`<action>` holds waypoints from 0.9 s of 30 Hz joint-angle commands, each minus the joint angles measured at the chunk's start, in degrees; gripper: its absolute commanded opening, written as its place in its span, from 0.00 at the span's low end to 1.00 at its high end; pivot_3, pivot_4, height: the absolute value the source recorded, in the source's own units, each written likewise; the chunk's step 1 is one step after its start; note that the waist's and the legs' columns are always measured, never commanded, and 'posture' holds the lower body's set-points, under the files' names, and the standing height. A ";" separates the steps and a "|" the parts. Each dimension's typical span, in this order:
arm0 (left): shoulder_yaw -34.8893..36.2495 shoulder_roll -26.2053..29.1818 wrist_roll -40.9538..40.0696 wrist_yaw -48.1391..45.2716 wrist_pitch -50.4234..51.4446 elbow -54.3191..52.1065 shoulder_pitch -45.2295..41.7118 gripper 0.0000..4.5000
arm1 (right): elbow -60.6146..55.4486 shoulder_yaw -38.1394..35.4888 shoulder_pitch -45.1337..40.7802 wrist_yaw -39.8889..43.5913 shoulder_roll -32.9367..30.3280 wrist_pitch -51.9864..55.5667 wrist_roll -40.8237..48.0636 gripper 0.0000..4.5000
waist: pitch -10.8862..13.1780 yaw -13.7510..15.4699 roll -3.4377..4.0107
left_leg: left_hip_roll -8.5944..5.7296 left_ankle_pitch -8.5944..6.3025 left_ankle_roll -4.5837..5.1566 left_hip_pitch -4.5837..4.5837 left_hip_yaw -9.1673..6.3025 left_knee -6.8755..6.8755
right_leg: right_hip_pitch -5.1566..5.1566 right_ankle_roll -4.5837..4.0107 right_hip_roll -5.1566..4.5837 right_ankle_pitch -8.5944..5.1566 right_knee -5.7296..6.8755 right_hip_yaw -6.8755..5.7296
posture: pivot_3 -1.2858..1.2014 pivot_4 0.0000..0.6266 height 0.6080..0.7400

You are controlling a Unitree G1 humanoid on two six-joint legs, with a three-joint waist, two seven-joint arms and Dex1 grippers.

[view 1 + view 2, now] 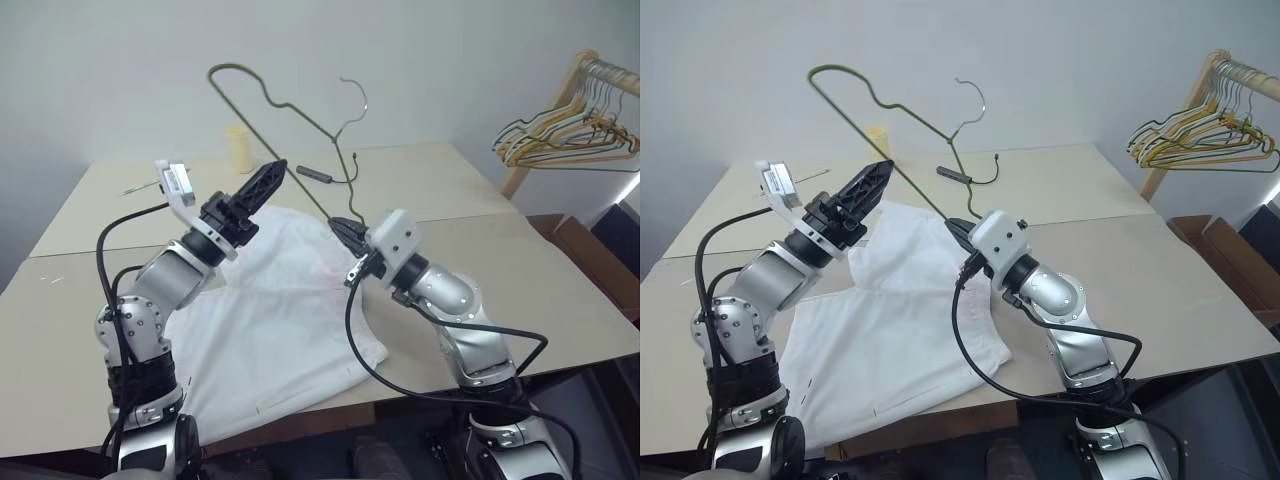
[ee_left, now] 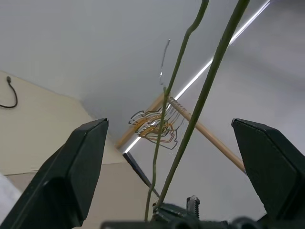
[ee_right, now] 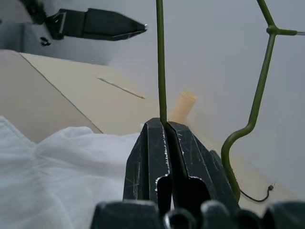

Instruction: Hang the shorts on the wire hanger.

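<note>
The white shorts (image 1: 280, 320) lie spread flat on the table (image 1: 480, 200), below both arms. My right gripper (image 1: 340, 228) is shut on one corner of the thin olive wire hanger (image 1: 855, 120) and holds it up in the air, tilted, with its hook (image 1: 355, 100) uppermost. The right wrist view shows the wire (image 3: 160, 62) pinched between the closed fingers. My left gripper (image 1: 268, 180) is open and raised beside the hanger's long bar. In the left wrist view the hanger's wires (image 2: 209, 81) run between its wide-apart fingers (image 2: 81, 162) without touching them.
A pale yellow cup (image 1: 238, 148) and a small black cable (image 1: 315, 173) lie at the table's far side. A wooden rack with several hangers (image 1: 580, 125) stands at the right, with a cardboard box (image 1: 590, 260) below it.
</note>
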 commanded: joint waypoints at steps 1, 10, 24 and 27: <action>-1.17 0.10 -0.03 0.33 -1.25 -1.78 -1.43 0.96 | -1.33 0.59 -0.20 0.12 -0.26 -3.77 -1.42 0.00 | 0.00 -0.03 0.00 | 0.01 0.00 0.00 0.06 0.00 0.00 | 0.06 -0.01 0.02 0.00 0.00 0.00 | 0.46 0.00 1.00; -1.52 0.42 0.84 1.52 -3.12 -0.74 -2.02 0.37 | 0.91 1.06 -0.22 -1.00 -0.06 -6.32 -4.60 0.00 | 0.00 -0.02 0.00 | 0.01 0.00 0.00 0.26 0.03 -0.01 | 0.30 -0.02 0.04 -0.01 -0.10 0.01 | 0.46 0.00 1.00; -1.09 -0.24 4.34 -4.12 -8.01 -2.09 -1.12 0.00 | 1.52 1.13 -0.96 -1.01 -0.31 -8.29 -6.88 0.50 | 0.01 0.08 0.00 | 0.01 0.00 0.00 0.23 0.03 -0.05 | 0.30 -0.02 0.04 0.00 -0.29 0.00 | 0.46 0.00 1.00; -1.30 1.23 8.12 -7.55 -9.79 -1.38 -0.75 0.00 | 1.61 0.86 -0.84 -1.17 -0.22 -8.82 -6.82 0.75 | 0.01 0.06 -0.01 | 0.02 0.00 0.00 0.23 0.03 -0.08 | 0.33 -0.04 0.05 0.03 -0.39 -0.01 | 0.46 0.00 1.00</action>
